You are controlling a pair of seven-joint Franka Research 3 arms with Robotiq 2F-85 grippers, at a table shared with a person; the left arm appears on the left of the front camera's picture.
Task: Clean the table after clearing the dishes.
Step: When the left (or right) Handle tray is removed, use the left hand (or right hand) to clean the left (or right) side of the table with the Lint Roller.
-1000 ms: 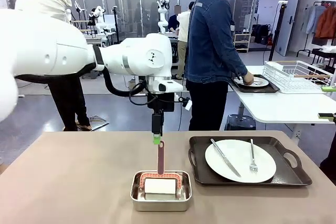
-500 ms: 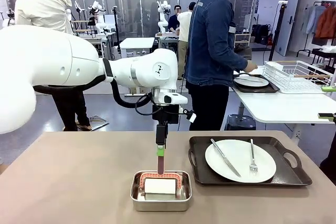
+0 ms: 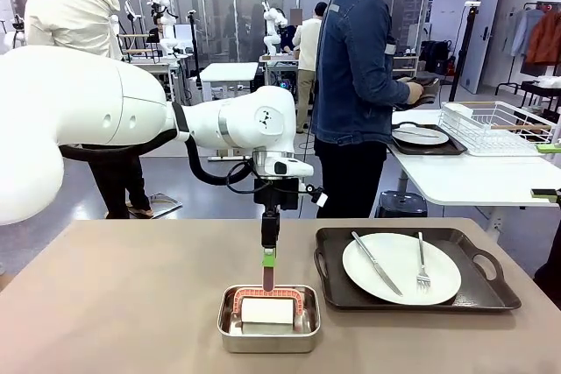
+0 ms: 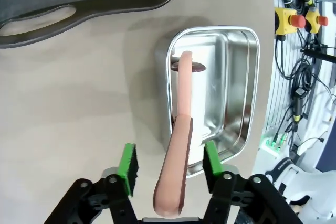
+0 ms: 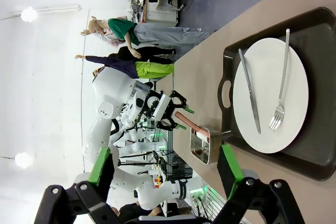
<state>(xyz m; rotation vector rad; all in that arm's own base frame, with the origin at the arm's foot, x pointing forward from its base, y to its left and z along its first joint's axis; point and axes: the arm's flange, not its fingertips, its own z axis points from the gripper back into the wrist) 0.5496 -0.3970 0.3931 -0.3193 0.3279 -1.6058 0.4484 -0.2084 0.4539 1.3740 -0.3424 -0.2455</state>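
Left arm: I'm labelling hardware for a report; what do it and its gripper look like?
The left arm is glossy white with rounded joints and a black cable looping under the wrist. The left gripper is black, its two fingers tipped with green pads.

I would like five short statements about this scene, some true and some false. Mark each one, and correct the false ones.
1. The pink handle stands between the pads of the left gripper. True.
2. Those pads press against the handle. False: the left wrist view shows a gap on each side.
3. The plate on the near tray carries a knife and a fork. True.
4. The steel tin sits on that tray. False: it stands on the table, beside the tray.
5. The right gripper holds the fork. False: it is open and empty.
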